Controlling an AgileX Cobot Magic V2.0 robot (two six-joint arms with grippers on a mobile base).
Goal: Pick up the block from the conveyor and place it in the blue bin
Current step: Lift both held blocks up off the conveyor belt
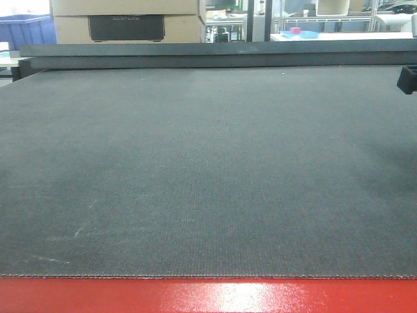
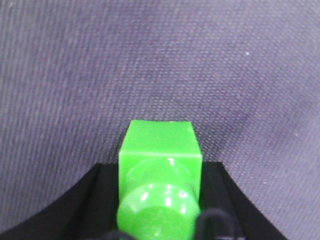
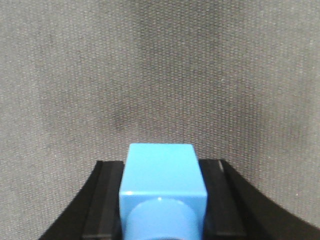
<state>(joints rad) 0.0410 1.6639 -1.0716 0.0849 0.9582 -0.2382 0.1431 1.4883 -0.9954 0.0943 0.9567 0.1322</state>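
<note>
**Holding a Block in Each Gripper Over the Conveyor**

Stretching across nearly the whole front view, the conveyor (image 1: 208,169) is lying bare, with no block showing on its woven belt. The glossy red frame (image 1: 208,297) is running along its near edge. Beyond the far edge a cardboard box (image 1: 127,19) is standing, and to its left a blue bin (image 1: 23,29) is peeking in, well apart from both arms. I take it to be the drop-off.

A black part (image 1: 407,78) is poking in at the right edge of the front view, probably part of the right arm.

The left gripper (image 2: 160,167) is clenching a green block (image 2: 160,142), whose flat sides are sitting between the dark jaws. The right gripper (image 3: 161,164) is doing the same with a blue block (image 3: 162,172), its pads pressing both flanks. Each block is sitting centred in its gripper with belt as the backdrop. Whether either is resting on the belt or hanging clear of it, I cannot tell.

Both blocks are looking like moulded plastic, so I am judging them light and stiff. They look glossy enough to slide under a weak squeeze. The flat opposite sides are the sensible place to hold. The round stud (image 2: 157,210) facing the left wrist camera, like its twin on the blue one, would be giving the pads far less to bear on.
</note>
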